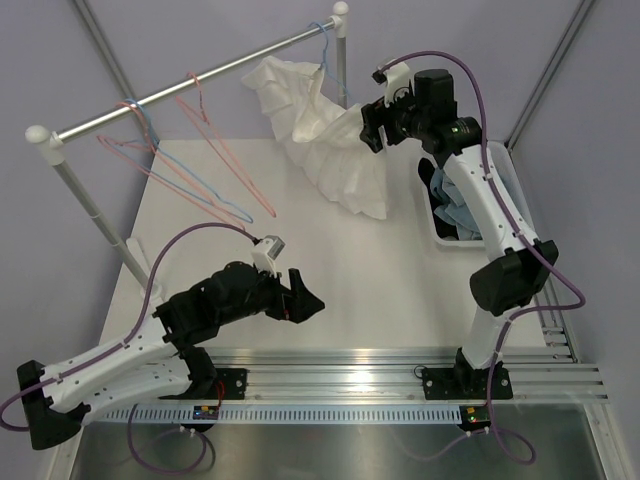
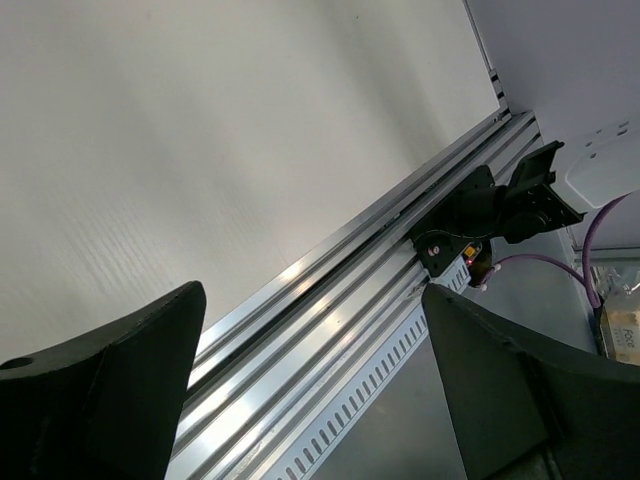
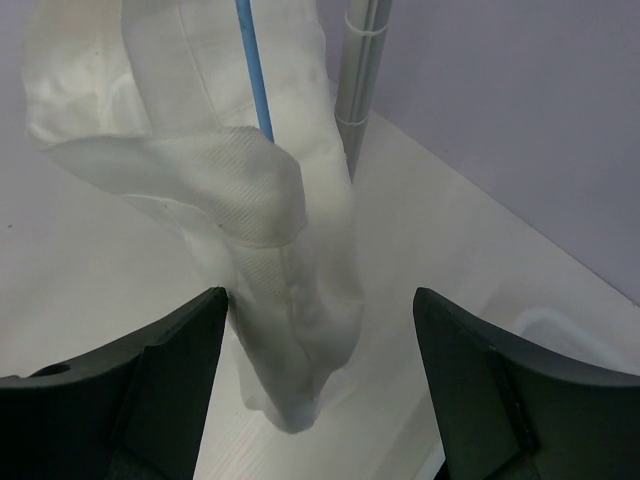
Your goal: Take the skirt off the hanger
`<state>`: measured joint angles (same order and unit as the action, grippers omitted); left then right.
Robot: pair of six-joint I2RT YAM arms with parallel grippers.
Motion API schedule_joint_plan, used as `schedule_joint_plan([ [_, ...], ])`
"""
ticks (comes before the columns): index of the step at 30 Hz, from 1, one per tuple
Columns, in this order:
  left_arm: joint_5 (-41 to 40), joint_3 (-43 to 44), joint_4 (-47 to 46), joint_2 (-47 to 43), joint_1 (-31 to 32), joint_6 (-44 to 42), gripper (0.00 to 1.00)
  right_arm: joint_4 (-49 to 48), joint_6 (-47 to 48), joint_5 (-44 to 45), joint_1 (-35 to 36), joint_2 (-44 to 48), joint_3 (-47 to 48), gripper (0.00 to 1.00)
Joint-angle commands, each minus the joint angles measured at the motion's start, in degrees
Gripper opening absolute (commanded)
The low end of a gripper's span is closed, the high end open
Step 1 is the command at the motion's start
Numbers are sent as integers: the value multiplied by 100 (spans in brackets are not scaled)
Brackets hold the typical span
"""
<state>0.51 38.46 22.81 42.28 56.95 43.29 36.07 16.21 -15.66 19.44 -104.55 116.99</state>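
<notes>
Right claw [image 1: 368, 125] sits apart at the white skirt [image 1: 320, 140] upper right of centre, and the pink hanger [image 1: 232, 160] hangs bare upper left.

We find no text, brand, number or sign that we can read in any of the views. In the left wrist view, a pale label [image 2: 622, 335] at the right edge carries dark print, but it is too blurred for us to make out.
</notes>
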Motion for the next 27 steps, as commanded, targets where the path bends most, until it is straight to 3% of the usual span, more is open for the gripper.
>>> schedule_joint_plan([
  [1, 80, 153, -207, 78, 18, -189, 93, -40, 348, -315, -19, -406, 544, 81],
  [2, 80, 162, -180, 87, 9, -189, 94, 13, 365, -332, -28, -495, 744, 80],
  [5, 80, 162, -171, 61, 18, -172, 93, 128, 322, -534, -37, -698, 1027, 63],
  [6, 80, 153, -171, 52, 18, -154, 93, 110, 296, -717, -37, -698, 1028, 52],
  [12, 124, 153, -163, 52, 18, -110, 94, 294, 278, -1447, -19, -698, 1282, 23],
  [13, 133, 153, -171, 35, 18, -84, 93, 495, 304, -1544, -28, -733, 1500, 6],
  [14, 151, 136, -197, 17, 18, -58, 93, 549, 287, -1597, -28, -733, 1581, 0],
  [27, 353, 215, -66, -440, 18, 154, 93, -679, -969, -1862, 7, 224, 1046, 0],
])
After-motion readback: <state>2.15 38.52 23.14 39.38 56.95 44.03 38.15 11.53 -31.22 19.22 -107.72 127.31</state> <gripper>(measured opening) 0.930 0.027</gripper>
